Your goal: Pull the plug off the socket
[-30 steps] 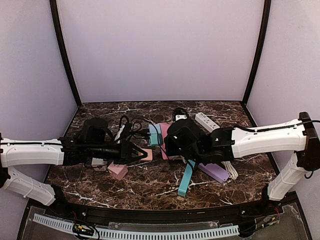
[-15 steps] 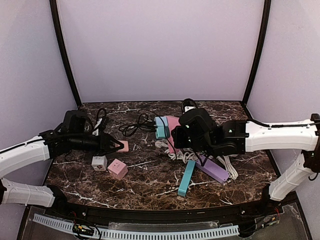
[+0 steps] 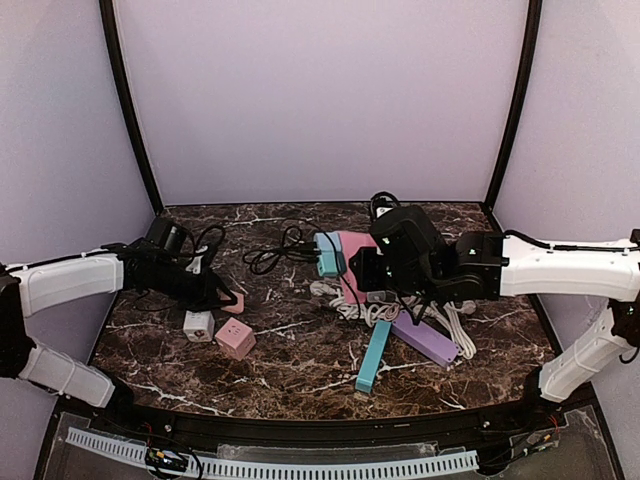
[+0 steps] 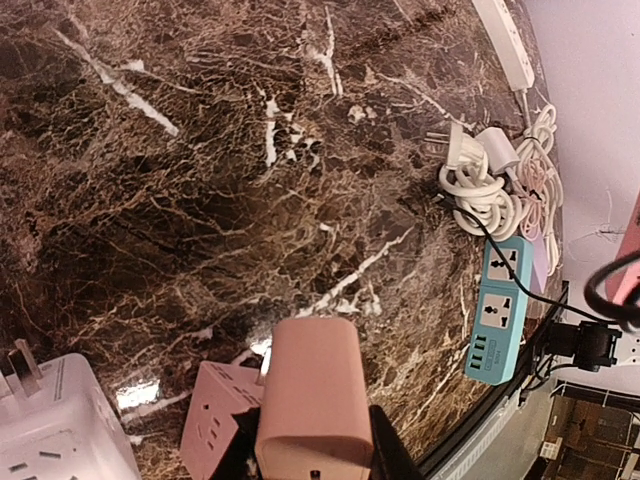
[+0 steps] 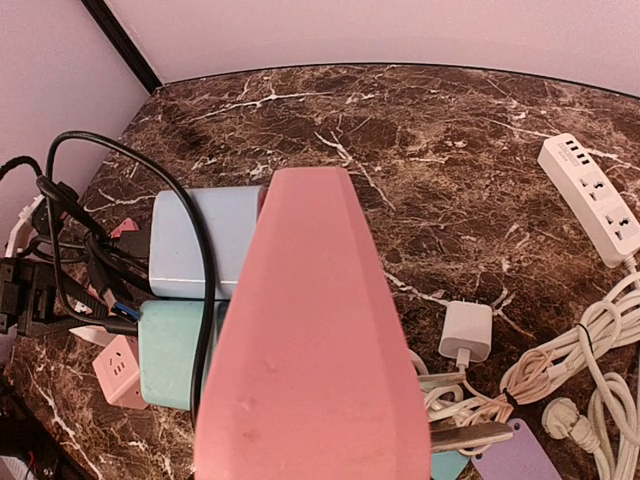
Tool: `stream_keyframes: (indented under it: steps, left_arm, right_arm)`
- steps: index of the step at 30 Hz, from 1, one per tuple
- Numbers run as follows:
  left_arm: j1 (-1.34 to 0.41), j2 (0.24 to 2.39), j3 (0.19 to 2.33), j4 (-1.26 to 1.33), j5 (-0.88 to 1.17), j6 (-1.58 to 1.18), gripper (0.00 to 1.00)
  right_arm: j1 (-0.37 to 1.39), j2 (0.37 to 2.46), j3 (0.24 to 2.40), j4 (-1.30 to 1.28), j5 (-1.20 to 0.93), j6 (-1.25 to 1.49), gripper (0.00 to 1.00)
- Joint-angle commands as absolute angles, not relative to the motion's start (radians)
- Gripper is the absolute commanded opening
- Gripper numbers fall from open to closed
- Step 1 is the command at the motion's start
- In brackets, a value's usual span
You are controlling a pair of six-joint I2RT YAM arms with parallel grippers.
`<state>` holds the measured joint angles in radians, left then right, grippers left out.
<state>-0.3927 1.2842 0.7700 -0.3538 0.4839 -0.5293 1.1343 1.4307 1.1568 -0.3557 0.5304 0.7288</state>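
Note:
My left gripper (image 3: 222, 297) is shut on a small pink plug block (image 3: 236, 299), held low over the table at the left. In the left wrist view the plug (image 4: 310, 400) sits between the two dark jaws, apart from any socket. My right gripper (image 3: 360, 272) is shut on a pink power strip (image 3: 349, 256) near the table's middle. That strip (image 5: 310, 350) fills the right wrist view and hides the fingers. A light blue block (image 5: 195, 245) and a teal block (image 5: 175, 355) with a black cable lie beside the strip.
A pink cube socket (image 3: 235, 338) and a white cube (image 3: 198, 324) lie below my left gripper. A teal power strip (image 3: 372, 355), a purple strip (image 3: 428, 341) and coiled white cables (image 3: 455, 330) lie under my right arm. Black cables (image 3: 268, 255) sit at mid-back. A white strip (image 5: 590, 195) lies at the back.
My left gripper has drawn back to the left with the pink plug, away from the pink strip. My right gripper has shifted right and back with the strip.

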Motion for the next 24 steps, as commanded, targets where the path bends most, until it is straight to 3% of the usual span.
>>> stream_keyframes:
  steps: [1,14,18,24]
  left_arm:
    - [-0.369,1.327,0.800,-0.386,0.462,-0.468,0.01]
    - [-0.302,1.475,0.797,-0.344,0.468,-0.425,0.04]
    - [-0.303,1.514,0.816,-0.360,0.464,-0.405,0.14]
    - [-0.302,1.518,0.826,-0.383,0.433,-0.390,0.40]
  right_arm:
    - [1.128,1.428,1.203,-0.282,0.507,0.708,0.00]
    - [1.127,1.426,1.192,-0.253,0.473,0.690,0.00]
    - [1.127,1.431,1.194,-0.249,0.456,0.700,0.00]
    - [1.126,1.437,1.194,-0.246,0.452,0.702,0.00]
